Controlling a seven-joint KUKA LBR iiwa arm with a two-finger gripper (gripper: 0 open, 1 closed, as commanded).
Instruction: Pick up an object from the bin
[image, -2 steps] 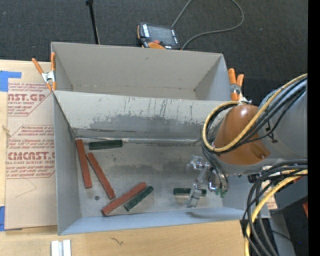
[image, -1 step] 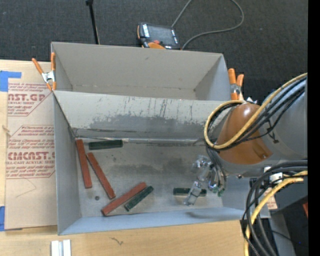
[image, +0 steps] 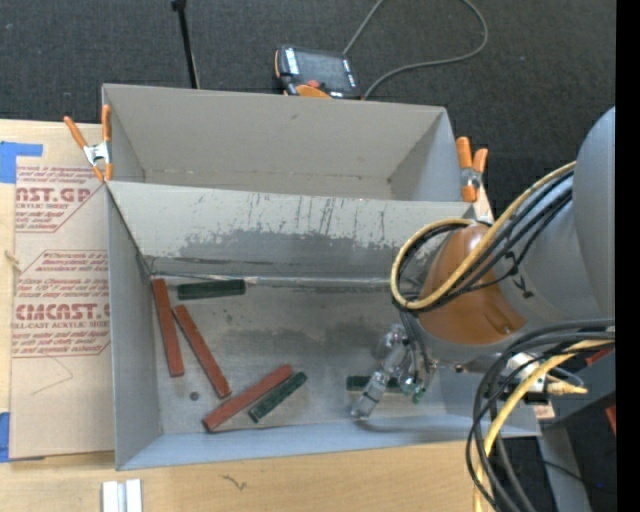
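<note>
Nearest to us, by the front wall of the bin (image: 300, 445) and over on the right, the gripper (image: 377, 383) sits low, right down near the floor. Poking out of its left side is a green stub (image: 356, 381). It's dark green and square-ended, and looks like the end of a short bar, with the rest hidden under the gripper's metal. The two look to be touching, but we can't tell if the stub is actually pinched. We also can't tell whether the gripper is spread or pressed together.

A bit to the left, still near the front, a green stick (image: 277, 396) and a red stick (image: 248, 398) lie side by side, both slanting up to the right. They're well apart from the gripper.

Further back on the left are two more red ones: a slanted bar (image: 200, 350) and a left bar (image: 167, 325) close to the left wall. Their far ends nearly meet.

Above the gripper sits the arm's orange cover (image: 465, 290), with cables (image: 420, 250) looped round it.

Furthest back, a dark bar (image: 210, 289), also green, lies flat along the foot of the back wall.
</note>
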